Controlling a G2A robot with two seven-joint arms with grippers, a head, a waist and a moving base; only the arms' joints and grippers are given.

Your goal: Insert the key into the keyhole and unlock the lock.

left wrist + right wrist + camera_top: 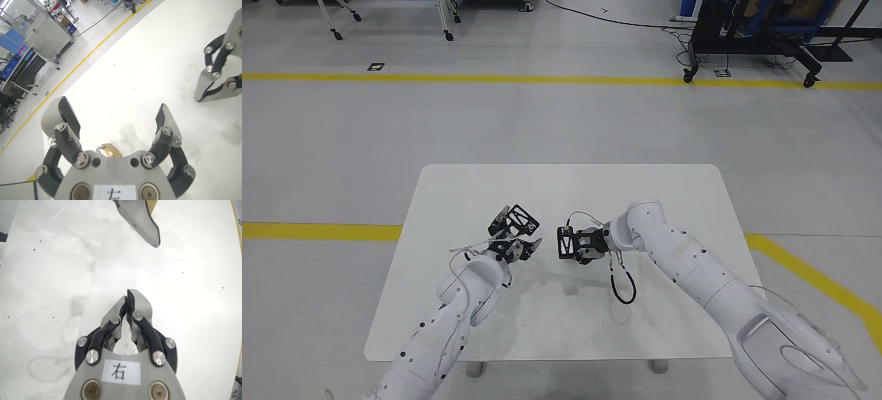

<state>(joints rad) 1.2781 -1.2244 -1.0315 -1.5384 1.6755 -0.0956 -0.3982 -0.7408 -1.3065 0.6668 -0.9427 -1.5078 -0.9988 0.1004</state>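
**Two grippers nose to nose, brass lock (111, 150) tucked in by the left gripper (113, 102)**

Both arms are over the middle of the white table (662, 190), with their tips pointed at each other, near but not touching. The left gripper is spread wide, its ribbed black pads (69, 115) well apart and gripping nothing.

The lock peeks out right at that gripper's palm, between the roots of the two fingers, and a bit of its silver shackle (98, 149) shows on one side. Most of it is hidden behind the palm plate, so I honestly can't tell if it's lying flat on the table or propped up somehow. From the right wrist camera, a corner of the same brass body (152, 204) shows just beside one left finger (140, 222).

The right gripper (127, 293) is pinched tight, with its pads (130, 306) pressed against each other. Whether the key is clamped in there I can't tell, since the pads hide whatever might sit between them.

From above, the right gripper (564, 243) sits just beside the left gripper (520, 230). A black cable loop (623, 285) hangs by the right arm's wrist, over the table.
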